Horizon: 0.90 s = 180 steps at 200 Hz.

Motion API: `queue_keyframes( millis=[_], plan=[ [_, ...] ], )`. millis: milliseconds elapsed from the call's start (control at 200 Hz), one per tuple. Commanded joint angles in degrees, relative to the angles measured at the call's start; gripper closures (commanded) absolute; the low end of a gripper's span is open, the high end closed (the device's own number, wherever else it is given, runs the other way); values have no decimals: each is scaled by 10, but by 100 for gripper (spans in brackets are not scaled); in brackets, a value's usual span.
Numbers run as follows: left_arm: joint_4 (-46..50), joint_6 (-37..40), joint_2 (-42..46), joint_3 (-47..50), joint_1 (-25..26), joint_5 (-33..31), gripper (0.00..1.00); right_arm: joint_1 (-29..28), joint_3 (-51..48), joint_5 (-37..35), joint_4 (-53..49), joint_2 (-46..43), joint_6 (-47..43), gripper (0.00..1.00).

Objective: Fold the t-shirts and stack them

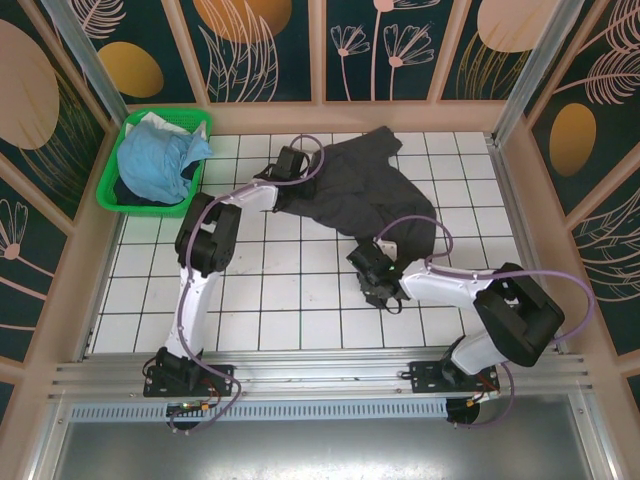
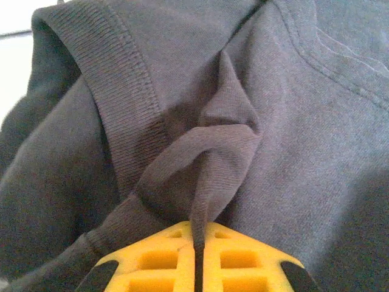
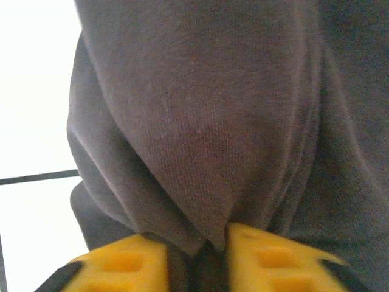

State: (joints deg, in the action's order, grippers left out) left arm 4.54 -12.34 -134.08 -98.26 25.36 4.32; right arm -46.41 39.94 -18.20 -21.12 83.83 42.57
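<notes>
My left pincer (image 2: 199, 246) is clenched on a fold of the charcoal t-shirt (image 1: 365, 185), beside a ribbed band (image 2: 121, 91). The right pincer (image 3: 216, 243) grasps another bunched fold. The knit is soft and matte, crumpled between and beyond them. I would lift both evenly, then draw apart to flatten it. The light blue t-shirt (image 1: 155, 160) sits well left of both.

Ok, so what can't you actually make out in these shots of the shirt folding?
Top view: fingertips of the left hand and right hand, hidden by their wrists and the dark grey t-shirt.
Top view: what lies under the light blue t-shirt in the green basket.
Right wrist view: which part of the shirt is pinched; cloth too close and blurred.
</notes>
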Motion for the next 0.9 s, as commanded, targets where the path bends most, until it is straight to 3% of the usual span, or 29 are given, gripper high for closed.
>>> queue_keyframes(
  millis=[0,90,315,455,565,636,746,896],
  plan=[
    [4,-15,66,53,-28,45,100,40,31,-55,-26,-13,-45,86],
    [-19,-37,132,115,-55,53,100,89,59,-59,-21,-33,-98,92],
    [-3,-43,297,159,-87,-52,100,221,208,-46,12,-49,-261,96],
    [45,-20,296,27,-95,-106,100,300,374,-46,22,3,-318,97],
    [126,-1,275,-115,-98,-129,100,317,504,-62,-11,31,-352,97],
    [127,10,298,-133,-97,-142,100,326,539,-56,-3,26,-378,97],
    [51,13,411,-21,-97,-148,100,330,499,-43,17,-25,-387,97],
    [-109,-27,596,284,-96,-97,100,323,261,10,102,-166,-347,97]
  ],
)
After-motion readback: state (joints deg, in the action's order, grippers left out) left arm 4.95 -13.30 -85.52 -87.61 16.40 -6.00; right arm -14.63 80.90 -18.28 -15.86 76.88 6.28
